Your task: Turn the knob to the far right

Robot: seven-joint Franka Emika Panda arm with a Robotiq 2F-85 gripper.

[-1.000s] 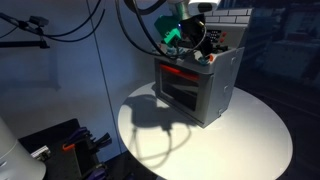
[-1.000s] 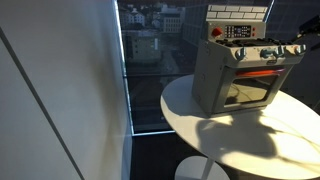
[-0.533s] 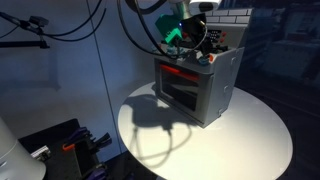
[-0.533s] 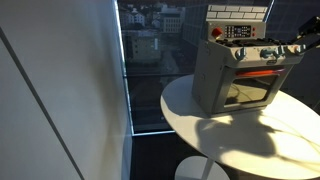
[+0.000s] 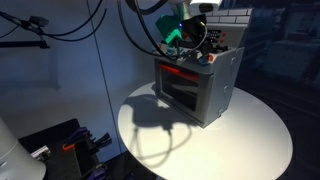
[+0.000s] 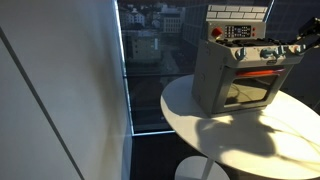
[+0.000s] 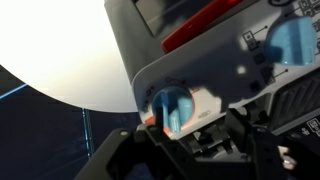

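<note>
The silver toy stove [image 5: 197, 92] stands on a round white table [image 5: 255, 140] and shows in both exterior views [image 6: 232, 85]. In the wrist view the pale-blue knob [image 7: 172, 108] at the end of the stove's front row is very close, just beyond my fingertips. My gripper [image 7: 190, 148] has its dark fingers spread either side below the knob and looks open, not closed on it. In both exterior views the gripper [image 5: 188, 46] [image 6: 297, 47] sits at the stove's front top edge by the knob row. The knob itself is too small to make out there.
Another blue knob [image 7: 290, 42] sits further along the row, with the red oven handle [image 7: 200, 30] nearby. Cables hang above the stove [image 5: 140, 30]. A window wall [image 6: 150, 60] lies beside the table [image 6: 250, 135].
</note>
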